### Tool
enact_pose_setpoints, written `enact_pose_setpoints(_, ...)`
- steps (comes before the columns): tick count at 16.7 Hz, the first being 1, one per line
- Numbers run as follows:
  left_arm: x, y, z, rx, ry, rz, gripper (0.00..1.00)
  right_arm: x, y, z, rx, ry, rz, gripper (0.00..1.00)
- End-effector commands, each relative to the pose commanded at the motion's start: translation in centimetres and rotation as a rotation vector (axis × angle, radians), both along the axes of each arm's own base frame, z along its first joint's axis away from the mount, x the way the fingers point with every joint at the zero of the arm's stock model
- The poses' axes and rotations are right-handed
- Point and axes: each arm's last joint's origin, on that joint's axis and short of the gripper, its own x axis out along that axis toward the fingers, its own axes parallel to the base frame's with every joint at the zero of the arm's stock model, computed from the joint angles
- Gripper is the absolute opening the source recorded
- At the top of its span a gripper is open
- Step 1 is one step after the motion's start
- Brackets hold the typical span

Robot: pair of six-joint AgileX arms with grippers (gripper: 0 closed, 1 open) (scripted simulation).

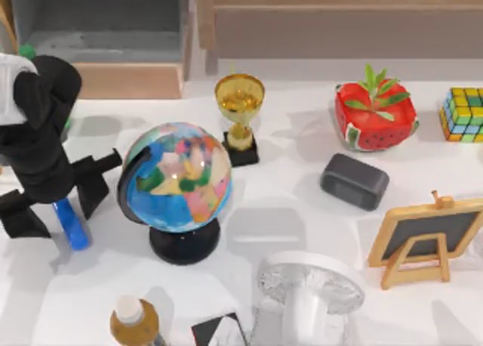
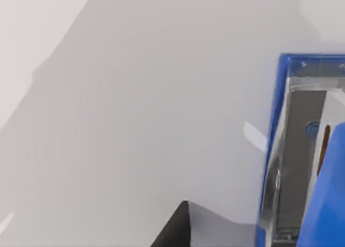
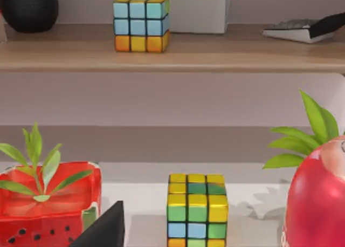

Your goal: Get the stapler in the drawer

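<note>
The blue stapler [image 1: 72, 223] lies on the white table at the left, beside the globe. My left gripper [image 1: 59, 204] hangs over its far end, open, with one black finger on each side of it. In the left wrist view the stapler [image 2: 302, 150] shows close up with its metal inside visible. The drawer [image 1: 128, 80] stands open at the back left, its grey inside behind the tan front panel. My right gripper [image 3: 105, 228] is parked at the right side, facing the shelf.
A globe [image 1: 179, 183] stands right next to the stapler. A gold trophy [image 1: 239, 112], a dark grey block [image 1: 355, 181], a watermelon planter [image 1: 375, 115], a colour cube [image 1: 466, 114], a small easel [image 1: 426, 236], a white fan [image 1: 309, 289] and a corked bottle [image 1: 134, 321] crowd the table. The brown shelf unit [image 1: 339, 21] runs along the back right.
</note>
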Motion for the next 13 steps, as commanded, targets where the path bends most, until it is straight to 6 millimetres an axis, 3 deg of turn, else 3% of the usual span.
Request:
enact_pose_setpoints(2,0.0,0.0,0.0,0.0,0.0,0.0,0.0,0.0,0.0,0.0,0.0,0.0,0.0,1.0)
enact_pose_setpoints(9,0.0,0.0,0.0,0.0,0.0,0.0,0.0,0.0,0.0,0.0,0.0,0.0,0.0,1.0)
enact_pose_setpoints(13,0.1,0.1,1.6,0.003,-0.016,-0.004,0.0,0.0,0.0,0.0,0.0,0.0,0.0,1.0)
